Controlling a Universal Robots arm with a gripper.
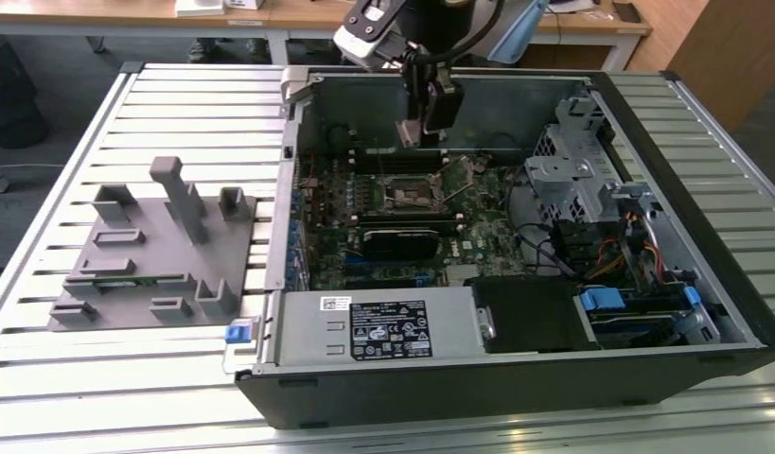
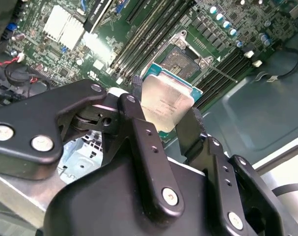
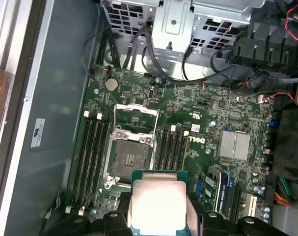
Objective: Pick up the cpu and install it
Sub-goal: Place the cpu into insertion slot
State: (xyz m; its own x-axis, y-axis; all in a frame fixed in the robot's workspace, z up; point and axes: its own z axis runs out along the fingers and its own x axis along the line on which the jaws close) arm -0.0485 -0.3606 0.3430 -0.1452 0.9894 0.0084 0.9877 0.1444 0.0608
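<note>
Second wrist view: gripper [image 2: 163,112] closed to chip width on two opposite edges of the cpu [image 2: 167,103], held in the air above the motherboard [image 2: 50,54], near the open socket [image 2: 180,58]. Judged risks: slight rotation or offset at seating would damage socket contacts; the narrow edge grip may let the chip tilt or slip. Silver lid faces up toward the wrist; package near square, no clear long axis, edges roughly parallel with the socket's in the first wrist view

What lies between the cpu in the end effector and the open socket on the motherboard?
Nothing. In the first wrist view the cpu, held by the end effector, hangs over the socket, and only open space separates them.
</note>
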